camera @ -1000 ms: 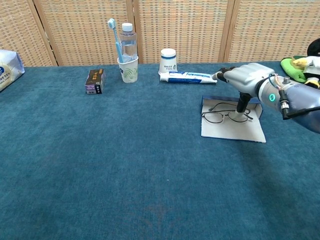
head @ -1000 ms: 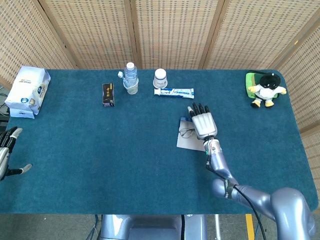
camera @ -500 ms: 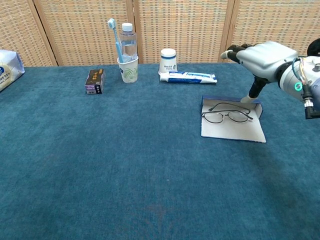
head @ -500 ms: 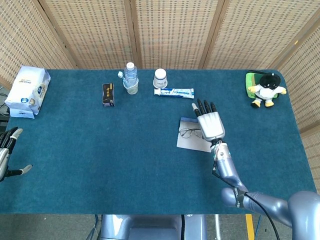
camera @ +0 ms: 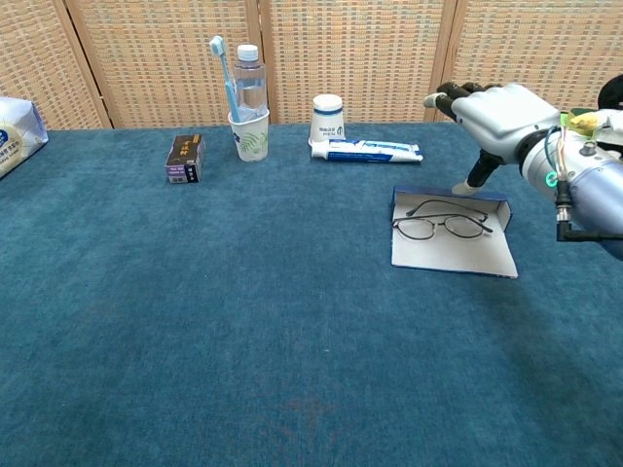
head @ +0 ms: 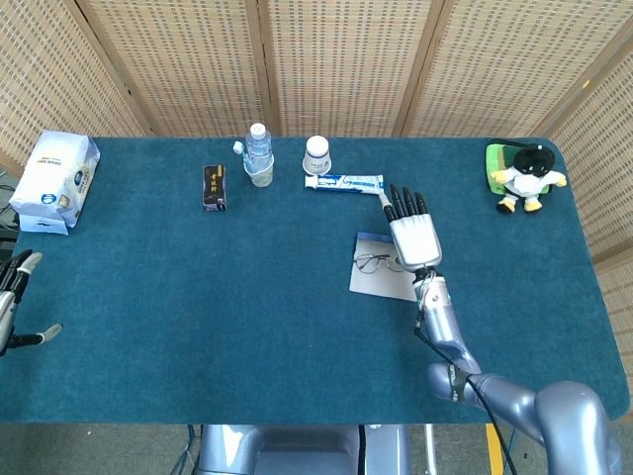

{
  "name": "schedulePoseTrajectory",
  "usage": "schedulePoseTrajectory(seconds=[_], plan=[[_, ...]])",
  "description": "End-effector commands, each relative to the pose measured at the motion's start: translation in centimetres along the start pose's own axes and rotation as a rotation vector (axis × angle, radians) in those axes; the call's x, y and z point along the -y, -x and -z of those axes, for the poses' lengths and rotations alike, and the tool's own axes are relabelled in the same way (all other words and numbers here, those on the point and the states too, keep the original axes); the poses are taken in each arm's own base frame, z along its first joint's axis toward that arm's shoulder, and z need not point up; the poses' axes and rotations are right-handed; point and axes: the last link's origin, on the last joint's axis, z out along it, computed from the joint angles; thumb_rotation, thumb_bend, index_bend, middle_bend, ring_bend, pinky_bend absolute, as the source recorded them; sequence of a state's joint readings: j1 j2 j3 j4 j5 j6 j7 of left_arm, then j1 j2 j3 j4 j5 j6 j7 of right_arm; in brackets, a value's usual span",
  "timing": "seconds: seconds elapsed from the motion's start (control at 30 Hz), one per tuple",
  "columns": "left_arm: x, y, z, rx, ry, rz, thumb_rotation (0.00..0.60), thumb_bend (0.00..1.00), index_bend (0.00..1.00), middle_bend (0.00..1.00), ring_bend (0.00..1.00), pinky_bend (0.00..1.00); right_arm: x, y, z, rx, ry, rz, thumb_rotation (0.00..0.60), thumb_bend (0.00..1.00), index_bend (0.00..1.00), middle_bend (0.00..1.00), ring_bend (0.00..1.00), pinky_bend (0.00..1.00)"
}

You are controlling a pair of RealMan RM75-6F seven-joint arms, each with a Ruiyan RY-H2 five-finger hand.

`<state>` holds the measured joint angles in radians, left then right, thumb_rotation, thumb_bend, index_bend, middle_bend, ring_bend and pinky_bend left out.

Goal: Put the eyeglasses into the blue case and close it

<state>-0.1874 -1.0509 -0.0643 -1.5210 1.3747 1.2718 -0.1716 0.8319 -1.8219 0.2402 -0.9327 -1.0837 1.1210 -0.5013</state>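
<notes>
The thin wire eyeglasses [camera: 440, 225] [head: 374, 262] lie on the flat-opened blue case [camera: 454, 247] [head: 377, 280], whose pale inner side faces up, right of the table's middle. My right hand [camera: 494, 113] [head: 412, 234] hovers over the case's far edge with its fingers stretched out and its thumb pointing down behind the case's back rim; it holds nothing. My left hand [head: 12, 303] shows only at the left edge of the head view, off the table, fingers apart and empty.
At the back stand a paper cup with a toothbrush and a water bottle [camera: 248, 92], a white jar [camera: 328, 119], a toothpaste tube [camera: 370, 151] and a small dark box [camera: 185, 158]. A tissue pack [head: 57, 176] lies far left, a plush toy [head: 524, 176] far right.
My right hand lifted off the eyeglasses, rose and moved toward the back of the case. The glasses and case stayed put.
</notes>
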Motion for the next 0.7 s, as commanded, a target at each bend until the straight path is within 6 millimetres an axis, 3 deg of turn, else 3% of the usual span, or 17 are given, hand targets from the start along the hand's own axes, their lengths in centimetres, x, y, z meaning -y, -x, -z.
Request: schedulePoseTrajectory(seconds=[0.03,0.7], plan=[[0.1,0.0,-0.1,0.002,-0.004,0.001,0.600,0.00,0.00,0.00,0.00,0.00,1.0,0.6,-0.3,0.000,-0.009,-0.013,0.600,0.13,0.03,0.00,0.00,0.12],[0.1,0.0,-0.3,0.007,-0.010,0.005,0.600,0.00,0.00,0.00,0.00,0.00,2.7,3.1,0.0,0.036,-0.027,0.009,0.600,0.13,0.03,0.00,0.00,0.12]])
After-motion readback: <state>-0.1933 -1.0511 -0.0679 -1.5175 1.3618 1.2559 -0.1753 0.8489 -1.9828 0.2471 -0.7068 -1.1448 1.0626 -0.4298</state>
